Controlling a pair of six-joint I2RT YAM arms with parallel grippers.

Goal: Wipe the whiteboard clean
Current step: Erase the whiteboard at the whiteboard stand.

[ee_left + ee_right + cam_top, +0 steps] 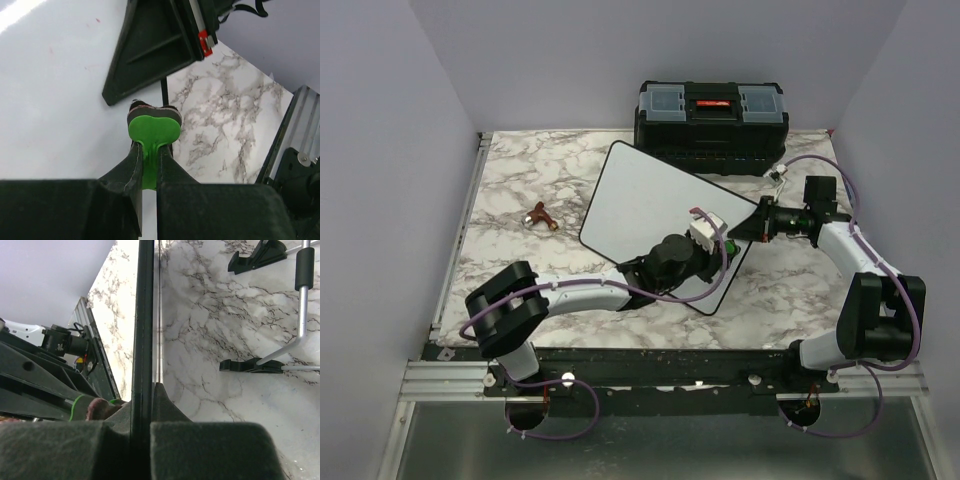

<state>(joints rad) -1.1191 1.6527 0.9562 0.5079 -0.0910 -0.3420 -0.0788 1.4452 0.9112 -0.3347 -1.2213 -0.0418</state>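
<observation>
Whiteboard (650,200) sits at worktop centre. Right gripper (758,228) jaws clamped on its right edge. Left gripper (148,155) jaws closed on green eraser (153,129), pad on board near that edge. Wiping step. Faint red specks (50,50) left; next sweep should cross them.

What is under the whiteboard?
The marble table, plus black feet and a metal stand bar, seen from the right wrist. From above, the whiteboard covers all that.

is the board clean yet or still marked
Nearly clean: the whiteboard shows only faint red specks, no lines, in the left wrist view.
</observation>
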